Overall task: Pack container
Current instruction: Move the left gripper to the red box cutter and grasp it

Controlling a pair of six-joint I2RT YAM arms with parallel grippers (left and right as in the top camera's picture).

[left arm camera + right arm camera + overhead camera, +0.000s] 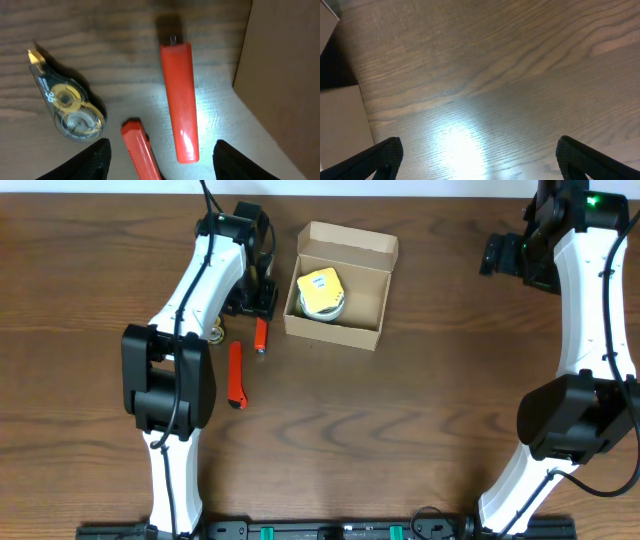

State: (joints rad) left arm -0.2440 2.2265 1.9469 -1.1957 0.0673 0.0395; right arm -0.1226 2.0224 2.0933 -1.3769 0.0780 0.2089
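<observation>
The container is an open brown cardboard box at the table's back middle, and a yellow-topped roll lies inside it. Its outer wall fills the right of the left wrist view. My left gripper hangs just left of the box. It is open over the near end of a short red stick and a second, longer red tool, touching neither. My right gripper is open above bare wood to the right of the box, with nothing between its fingers.
A clear correction-tape dispenser lies left of the red pieces, mostly hidden under my left arm in the overhead view. The longer red tool lies toward the front. A corner of the box shows at the left of the right wrist view.
</observation>
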